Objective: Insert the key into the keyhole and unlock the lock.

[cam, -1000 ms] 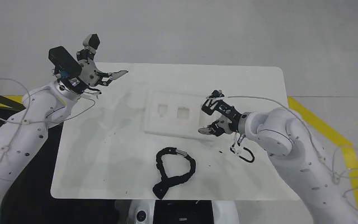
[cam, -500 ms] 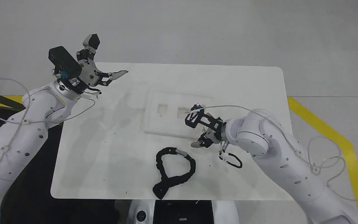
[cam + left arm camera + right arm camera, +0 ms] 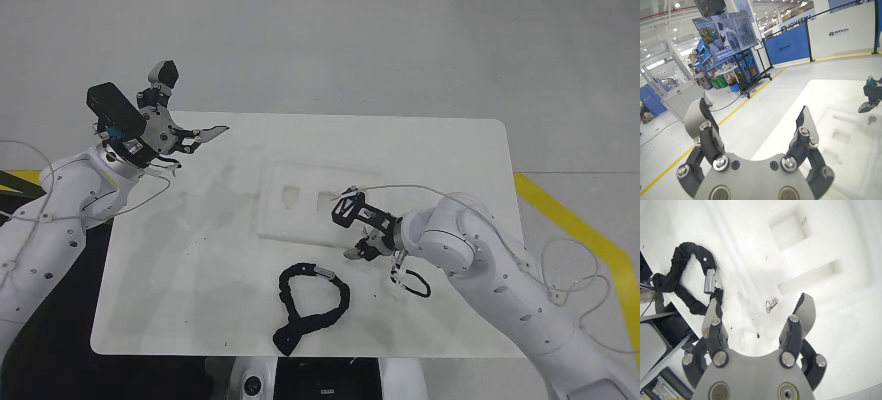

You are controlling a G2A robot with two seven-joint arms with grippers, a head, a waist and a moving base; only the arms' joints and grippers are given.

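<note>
Right wrist view: key-pickup stage, likely. With right end effector (image 3: 759, 298) spread over small silver metal key (image 3: 771, 304) on white surface (image 3: 745, 321), lower, centre and pinch squarely.

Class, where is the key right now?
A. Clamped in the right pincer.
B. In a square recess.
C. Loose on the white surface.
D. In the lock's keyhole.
C: the key lies loose on the white surface ahead of the open right pincer, apart from the lock.
</note>
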